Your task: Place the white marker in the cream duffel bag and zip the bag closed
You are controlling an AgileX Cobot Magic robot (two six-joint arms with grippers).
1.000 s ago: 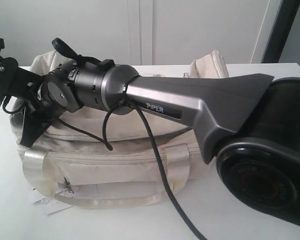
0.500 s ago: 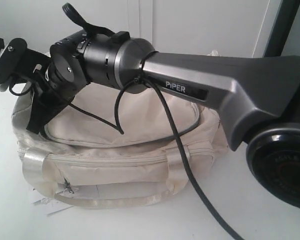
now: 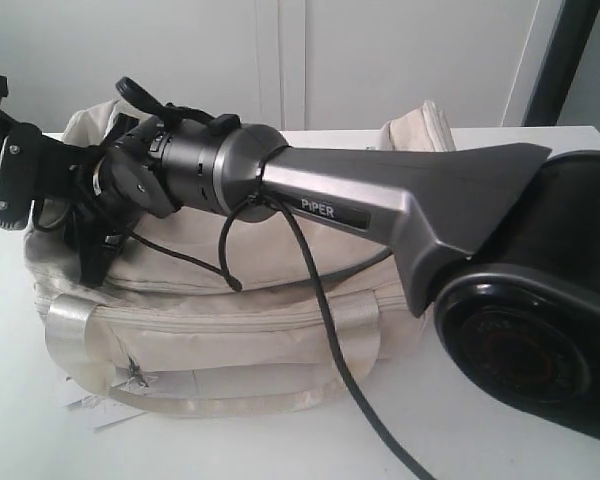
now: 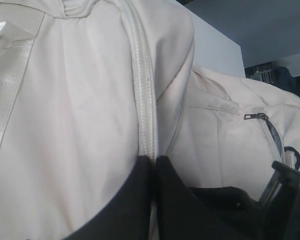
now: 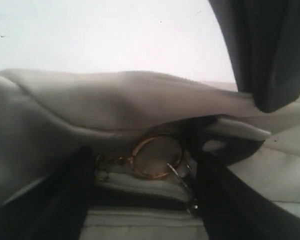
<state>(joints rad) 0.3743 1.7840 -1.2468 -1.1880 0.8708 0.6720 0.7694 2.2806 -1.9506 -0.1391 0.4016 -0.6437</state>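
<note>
The marker shows in none of the views, and whether it lies inside the bag (image 3: 230, 330) cannot be told. The bag sits on a white table (image 3: 210, 450). Much of its top is hidden behind the right arm (image 3: 380, 205), which stretches across it. The left gripper (image 4: 154, 167) is clamped on the bag's ribbed zipper seam (image 4: 142, 75), jaws pressed together. The right gripper (image 5: 142, 175) is at the zipper opening, its dark fingers (image 5: 72, 190) apart. A gold ring (image 5: 156, 156) hangs between them; whether they touch it is too blurred to tell. The bag's inside is dark. A paper tag (image 3: 90, 410) pokes out from under the bag's front, half covered.
</note>
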